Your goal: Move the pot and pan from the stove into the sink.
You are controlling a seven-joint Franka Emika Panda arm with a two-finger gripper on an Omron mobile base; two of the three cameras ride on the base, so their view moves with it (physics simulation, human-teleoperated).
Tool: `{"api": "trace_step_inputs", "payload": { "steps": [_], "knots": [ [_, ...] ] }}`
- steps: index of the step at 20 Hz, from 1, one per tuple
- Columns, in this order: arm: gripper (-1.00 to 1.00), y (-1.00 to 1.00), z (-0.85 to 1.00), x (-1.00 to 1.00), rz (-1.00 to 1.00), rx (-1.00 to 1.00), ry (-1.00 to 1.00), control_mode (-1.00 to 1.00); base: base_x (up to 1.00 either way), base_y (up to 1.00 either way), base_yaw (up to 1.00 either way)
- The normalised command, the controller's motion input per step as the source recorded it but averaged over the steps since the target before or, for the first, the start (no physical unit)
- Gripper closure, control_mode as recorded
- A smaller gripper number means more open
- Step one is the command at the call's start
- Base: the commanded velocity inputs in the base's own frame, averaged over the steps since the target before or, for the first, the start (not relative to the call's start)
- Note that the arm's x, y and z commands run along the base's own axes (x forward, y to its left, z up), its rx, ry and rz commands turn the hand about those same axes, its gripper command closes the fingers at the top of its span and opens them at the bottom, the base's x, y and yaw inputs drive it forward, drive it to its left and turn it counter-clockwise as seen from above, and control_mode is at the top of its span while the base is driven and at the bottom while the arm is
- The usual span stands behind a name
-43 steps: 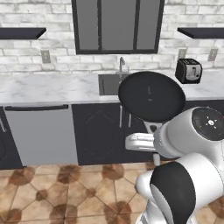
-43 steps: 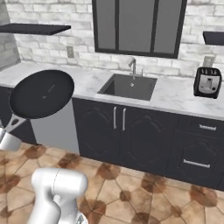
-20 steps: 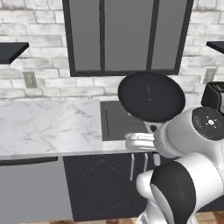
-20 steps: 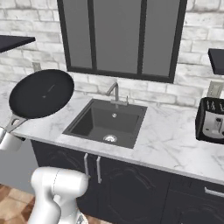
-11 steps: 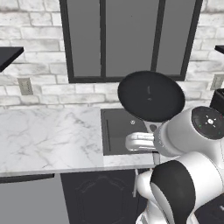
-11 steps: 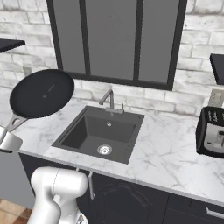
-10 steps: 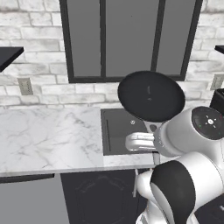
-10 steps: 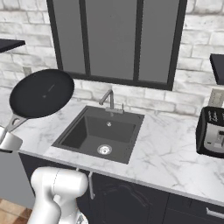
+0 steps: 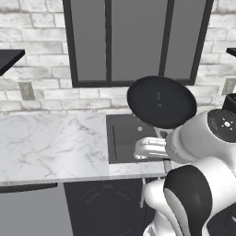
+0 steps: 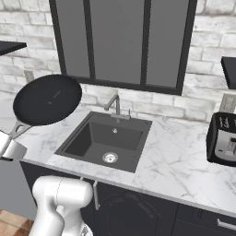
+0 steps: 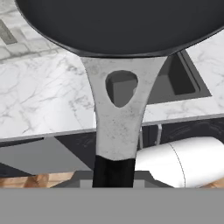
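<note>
Pan (image 10: 47, 100) hangs in the air left of the sink (image 10: 107, 140), near the counter's front edge. I have the gripper pinching its dark handle end, I think. Stiff, rim-heavy, slick metal handle; it could pivot.

No legible text or labels

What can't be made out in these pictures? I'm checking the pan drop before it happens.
- Claw tips: hand view, cut off at the bottom edge where the pan handle leaves the picture.
- Sink right half: left base view, hidden behind the pan and arm.
- Toaster: right base view, cut by the right edge.
- Faucet in the left base view: behind the pan.
</note>
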Motion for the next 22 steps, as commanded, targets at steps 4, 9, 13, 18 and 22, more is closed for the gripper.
{"api": "trace_step_inputs", "payload": {
  "steps": [4,9,13,18,22],
  "knots": [
    [1.00,-0.49,0.00,0.20,0.01,0.12,0.19,-1.00,0.00,0.00,0.00],
    [1.00,-0.49,-0.02,0.18,0.04,0.08,0.24,-1.00,0.00,0.00,0.00],
    [1.00,-0.32,-0.04,0.22,0.05,0.02,0.25,-1.00,0.00,0.00,0.00],
    [1.00,-0.23,-0.05,0.10,0.07,0.00,0.21,-1.00,0.00,0.00,0.00],
    [1.00,-0.13,-0.12,0.09,0.05,-0.01,0.24,-1.00,0.00,0.00,0.00]
  ]
}}
